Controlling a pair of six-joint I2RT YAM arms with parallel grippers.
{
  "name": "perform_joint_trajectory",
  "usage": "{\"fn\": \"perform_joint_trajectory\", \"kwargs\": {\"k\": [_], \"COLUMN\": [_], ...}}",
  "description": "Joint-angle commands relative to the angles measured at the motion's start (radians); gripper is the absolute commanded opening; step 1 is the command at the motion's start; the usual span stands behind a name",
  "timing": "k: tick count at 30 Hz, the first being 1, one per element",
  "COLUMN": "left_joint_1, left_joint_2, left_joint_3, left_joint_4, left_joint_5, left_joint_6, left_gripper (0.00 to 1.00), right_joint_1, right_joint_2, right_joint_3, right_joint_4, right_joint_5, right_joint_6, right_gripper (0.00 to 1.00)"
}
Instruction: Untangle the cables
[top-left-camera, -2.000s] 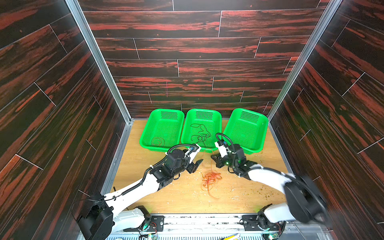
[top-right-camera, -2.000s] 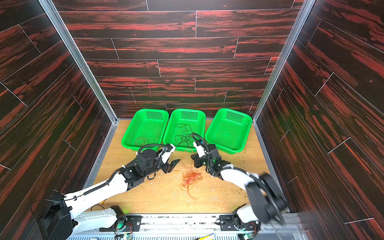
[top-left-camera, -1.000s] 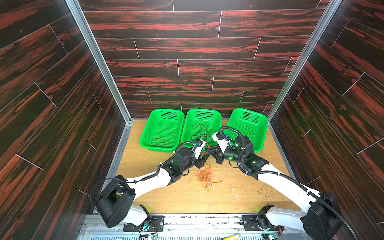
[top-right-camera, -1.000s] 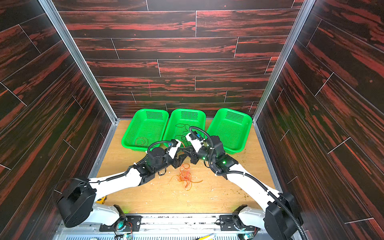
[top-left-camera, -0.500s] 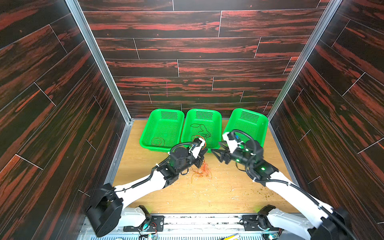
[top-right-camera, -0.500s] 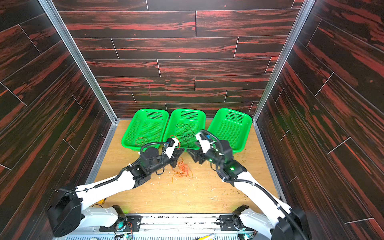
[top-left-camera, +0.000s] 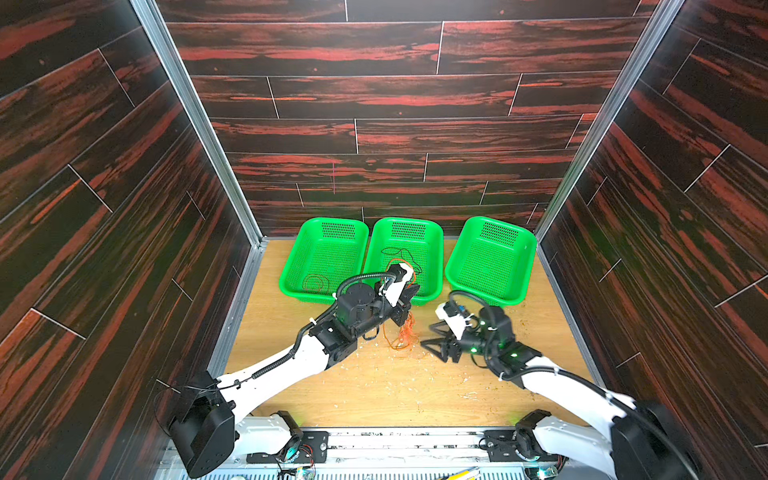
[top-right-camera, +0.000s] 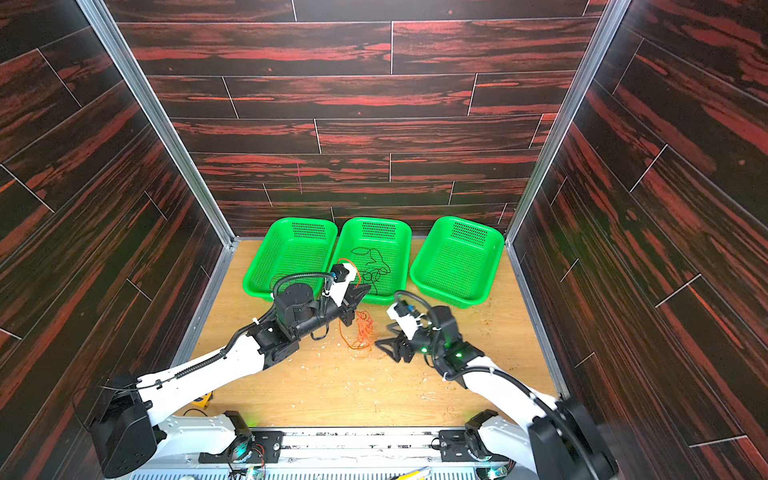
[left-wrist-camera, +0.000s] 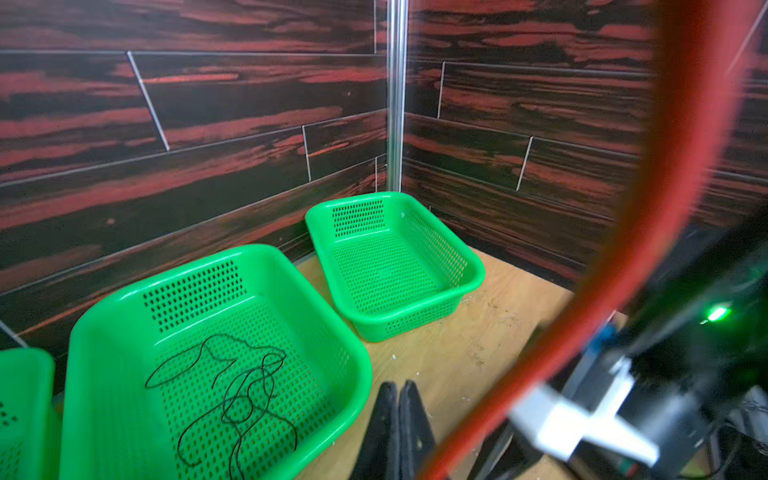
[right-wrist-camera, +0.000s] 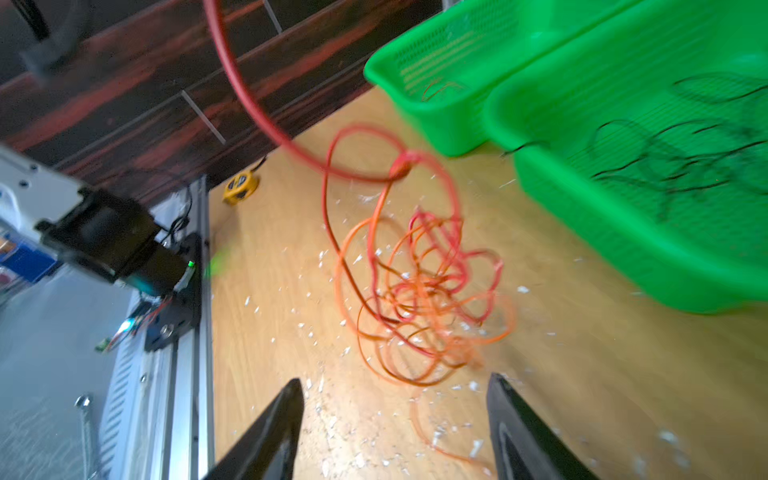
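Note:
The orange cable (top-left-camera: 402, 332) (top-right-camera: 363, 328) hangs as a tangle from my left gripper (top-left-camera: 409, 293) (top-right-camera: 360, 292), which is shut on it just in front of the middle basket. One strand loops over that wrist and crosses the left wrist view as a blurred red band (left-wrist-camera: 665, 166); there the gripper (left-wrist-camera: 397, 388) shows its jaws pressed together. My right gripper (top-left-camera: 430, 336) (top-right-camera: 384, 336) (right-wrist-camera: 395, 378) is open, low over the table just right of the tangle (right-wrist-camera: 415, 291), not touching it. The black cable (top-left-camera: 399, 253) (left-wrist-camera: 232, 395) lies in the middle basket. The red cable (top-left-camera: 314, 283) lies in the left basket.
Three green baskets stand in a row at the back: left (top-left-camera: 299, 257), middle (top-left-camera: 434, 266), right (top-left-camera: 490, 257). White crumbs (top-left-camera: 399, 374) litter the wooden table. A yellow tape measure (right-wrist-camera: 241, 187) lies by the front left edge. Dark walls close in on three sides.
My left gripper has shut on the orange cable and raised it off the table. My right gripper has opened and drawn back toward the front and a little higher.

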Motion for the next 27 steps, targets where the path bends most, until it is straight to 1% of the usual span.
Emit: {"fn": "perform_joint_trajectory", "kwargs": {"k": [1, 4, 6, 9, 12, 14, 20, 22, 23, 26, 27], "left_joint_1": [0.001, 0.000, 0.000, -0.003, -0.003, -0.003, -0.002, -0.001, 0.000, -0.001, -0.001], "left_joint_2": [-0.030, -0.028, -0.027, -0.028, -0.032, -0.032, -0.033, -0.034, -0.035, -0.040, -0.043], "left_joint_3": [0.031, 0.039, 0.045, 0.058, 0.066, 0.074, 0.116, 0.132, 0.140, 0.171, 0.176], "left_joint_4": [-0.013, -0.020, -0.018, -0.017, -0.009, -0.012, -0.063, -0.083, -0.089, -0.113, -0.113], "left_joint_5": [0.055, 0.085, 0.105, 0.135, 0.164, 0.189, 0.235, 0.240, 0.237, 0.216, 0.208], "left_joint_6": [0.006, -0.001, -0.009, -0.017, -0.028, -0.030, -0.032, -0.026, -0.025, -0.023, -0.021], "left_gripper": [0.00, 0.00, 0.00, 0.00, 0.00, 0.00, 0.00, 0.00, 0.00, 0.00, 0.00], "right_joint_1": [0.006, 0.009, 0.009, 0.010, 0.012, 0.012, 0.012, 0.012, 0.010, 0.010, 0.010], "right_joint_2": [0.082, 0.158, 0.203, 0.247, 0.284, 0.305, 0.318, 0.329, 0.335, 0.341, 0.331], "right_joint_3": [0.054, 0.106, 0.132, 0.146, 0.149, 0.160, 0.164, 0.177, 0.182, 0.178, 0.161], "right_joint_4": [0.095, 0.108, 0.122, 0.165, 0.210, 0.202, 0.190, 0.163, 0.149, 0.148, 0.176], "right_joint_5": [-0.003, 0.017, 0.006, -0.042, -0.089, -0.096, -0.090, -0.071, -0.068, -0.067, -0.078], "right_joint_6": [-0.030, -0.044, -0.058, -0.054, -0.045, -0.053, -0.073, -0.070, -0.069, -0.066, -0.065], "right_gripper": [0.70, 0.70, 0.70, 0.65, 0.56, 0.41, 0.08, 0.01, 0.00, 0.00, 0.03]}}
